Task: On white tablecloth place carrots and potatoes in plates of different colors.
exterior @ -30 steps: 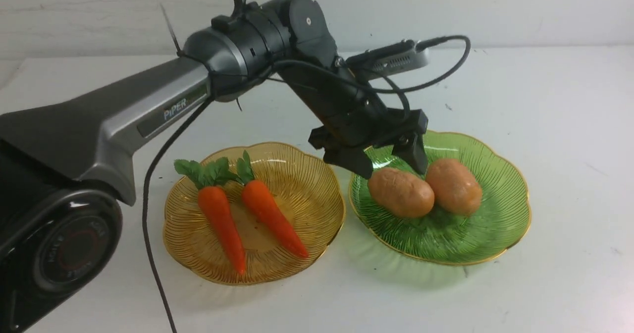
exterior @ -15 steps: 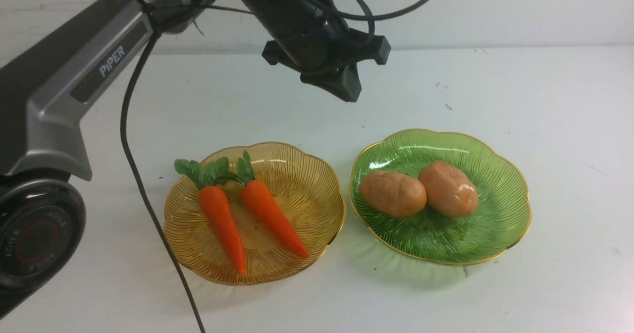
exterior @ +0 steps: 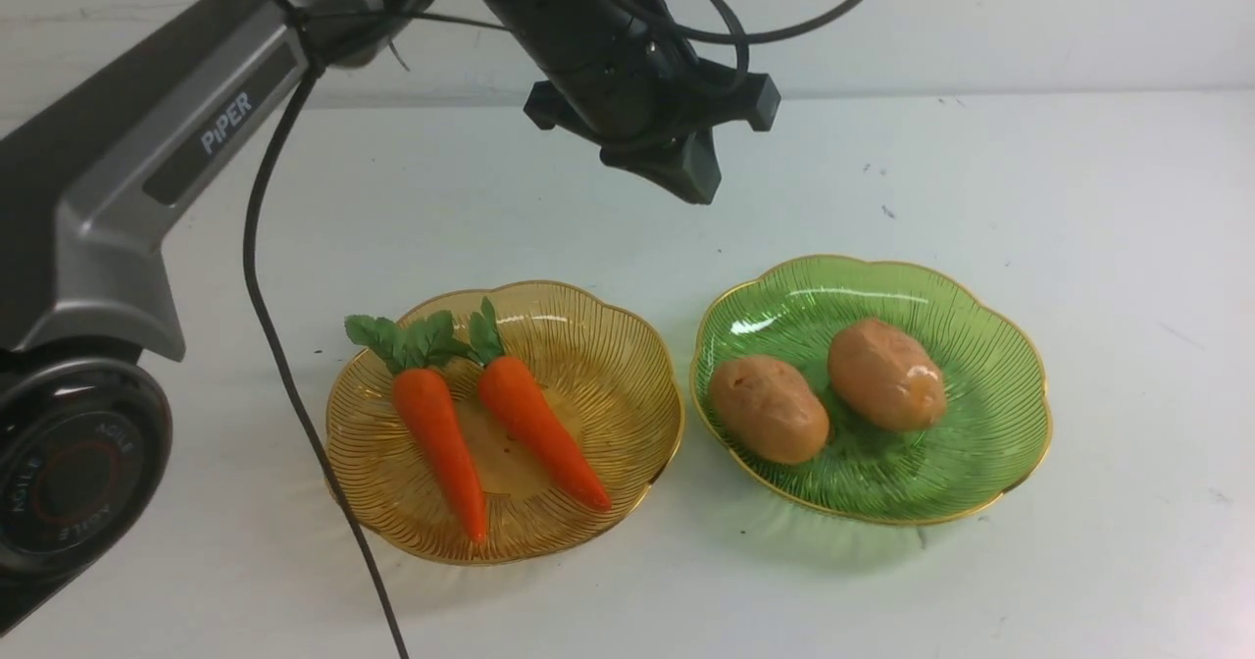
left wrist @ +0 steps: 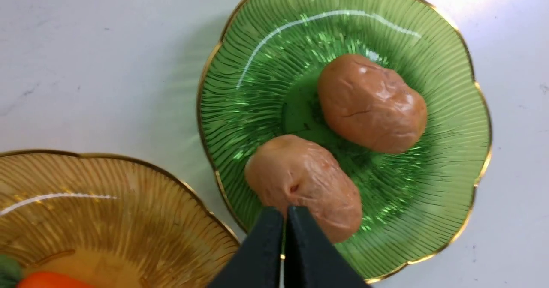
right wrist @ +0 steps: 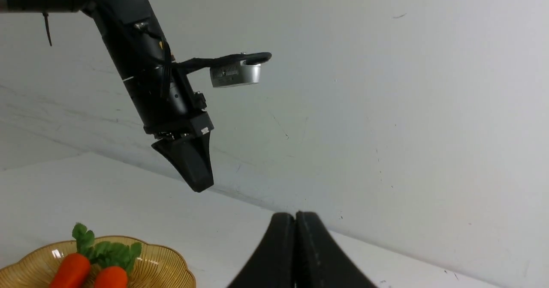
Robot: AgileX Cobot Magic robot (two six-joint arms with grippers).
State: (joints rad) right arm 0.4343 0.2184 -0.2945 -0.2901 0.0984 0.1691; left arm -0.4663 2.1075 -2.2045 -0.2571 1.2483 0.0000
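Two orange carrots with green tops lie side by side in the amber plate on the white tablecloth. Two tan potatoes rest in the green plate, a small gap between them. My left gripper hangs shut and empty, high above the cloth behind the plates. In the left wrist view its joined tips look down on the nearer potato. My right gripper is shut and empty, out of the front view.
A black cable drops from the left arm past the amber plate's left side to the front edge. A joint of the left arm fills the near left corner. A pale wall closes the back of the table.
My left gripper rose from the green plate, where it stood open over the potatoes, and shut. The nearer potato rolled slightly forward, away from the other. The carrots stayed put.
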